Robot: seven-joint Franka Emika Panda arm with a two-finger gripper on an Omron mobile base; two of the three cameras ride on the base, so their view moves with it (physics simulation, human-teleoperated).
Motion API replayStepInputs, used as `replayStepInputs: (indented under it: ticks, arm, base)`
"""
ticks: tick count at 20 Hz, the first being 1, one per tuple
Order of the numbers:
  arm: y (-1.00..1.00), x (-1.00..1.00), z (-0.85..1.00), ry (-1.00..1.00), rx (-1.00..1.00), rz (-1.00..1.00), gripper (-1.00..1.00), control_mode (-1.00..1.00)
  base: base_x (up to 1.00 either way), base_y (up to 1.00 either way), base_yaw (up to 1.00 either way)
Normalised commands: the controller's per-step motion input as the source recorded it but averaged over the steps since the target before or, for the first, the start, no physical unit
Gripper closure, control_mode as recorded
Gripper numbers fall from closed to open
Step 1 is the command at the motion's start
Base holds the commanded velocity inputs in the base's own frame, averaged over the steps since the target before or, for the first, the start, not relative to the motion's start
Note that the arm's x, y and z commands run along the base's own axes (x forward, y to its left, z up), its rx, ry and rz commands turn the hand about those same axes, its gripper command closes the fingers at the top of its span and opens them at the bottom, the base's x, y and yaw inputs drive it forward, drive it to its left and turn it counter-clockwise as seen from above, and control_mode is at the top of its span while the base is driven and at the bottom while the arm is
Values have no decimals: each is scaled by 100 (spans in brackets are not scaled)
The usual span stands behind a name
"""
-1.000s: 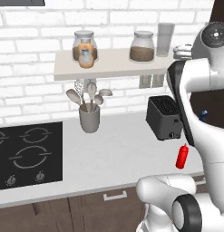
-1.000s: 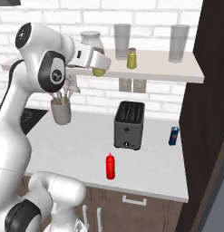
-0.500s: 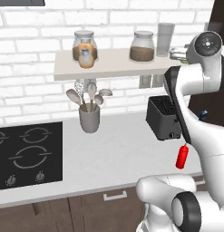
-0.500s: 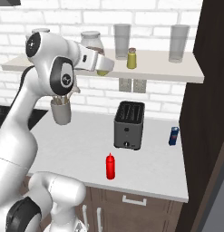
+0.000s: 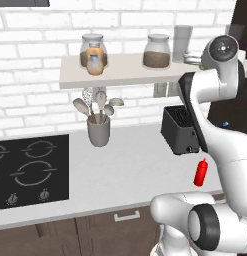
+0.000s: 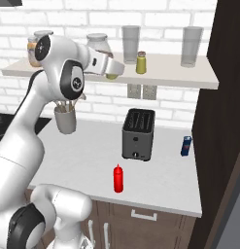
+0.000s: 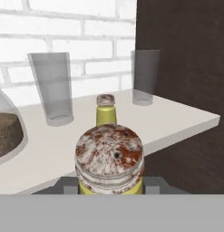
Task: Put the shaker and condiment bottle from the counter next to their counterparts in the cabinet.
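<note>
My gripper (image 6: pixel 111 74) is clamped on the shaker (image 7: pixel 109 164), seemingly just short of its twin (image 6: pixel 141 62). The condiment bottle (image 6: pixel 118 178) waits on the counter (image 6: pixel 87 160)

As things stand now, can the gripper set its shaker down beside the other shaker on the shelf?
Probably yes. The gripper, shut on the shaker, is level with the shelf. Bare shelf lies ahead of it, and the other shaker stands just beyond, between two glasses.

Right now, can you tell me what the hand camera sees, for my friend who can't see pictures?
The gripper holds a yellow-green shaker with a speckled brown cap, close up. Past it, a matching shaker stands on a pale shelf between two empty glasses, with white brick behind.
</note>
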Motion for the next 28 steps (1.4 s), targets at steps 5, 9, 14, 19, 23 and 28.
replayStepInputs:
  ticks: [5, 9, 14, 19, 23, 28]
  arm:
    - [0, 36, 0, 0, 5, 0, 100, -100]
    - [0, 36, 0, 0, 2, 0, 100, -100]
    - [-9, 33, 0, 0, 0, 0, 100, -100]
    - [-5, 29, 0, 0, 0, 0, 100, -100]
    - [0, 16, -16, 0, 0, 0, 100, -100]
    - [0, 11, -7, 0, 0, 0, 100, -100]
  base:
    - [0, 0, 0]
    - [0, 0, 0]
    - [0, 0, 0]
    - [0, 0, 0]
    - [0, 0, 0]
    - [0, 0, 0]
